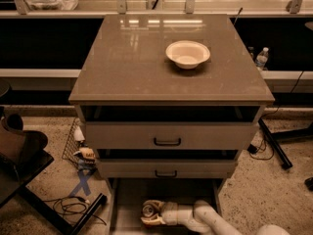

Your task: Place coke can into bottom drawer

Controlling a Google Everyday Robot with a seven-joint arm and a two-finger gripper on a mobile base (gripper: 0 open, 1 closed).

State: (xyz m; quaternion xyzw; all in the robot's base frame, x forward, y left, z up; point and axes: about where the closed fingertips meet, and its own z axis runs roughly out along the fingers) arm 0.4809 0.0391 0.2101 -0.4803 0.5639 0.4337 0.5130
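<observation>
Camera view: the gripper [146, 213], reaching from the lower right into the open bottom drawer [126, 199], is opening around the coke can [148, 209], which sits between its fingers low over the drawer floor, beneath the two closed drawer fronts [167, 135].

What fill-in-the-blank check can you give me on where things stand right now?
1. The white bowl rests on the cabinet's ____.
2. The bottom drawer is pulled ____.
3. The gripper, low inside the bottom drawer, is opening around the ____.
4. Each of the two upper drawers has a ____ handle.
Missing words: top; open; coke can; black.
</observation>
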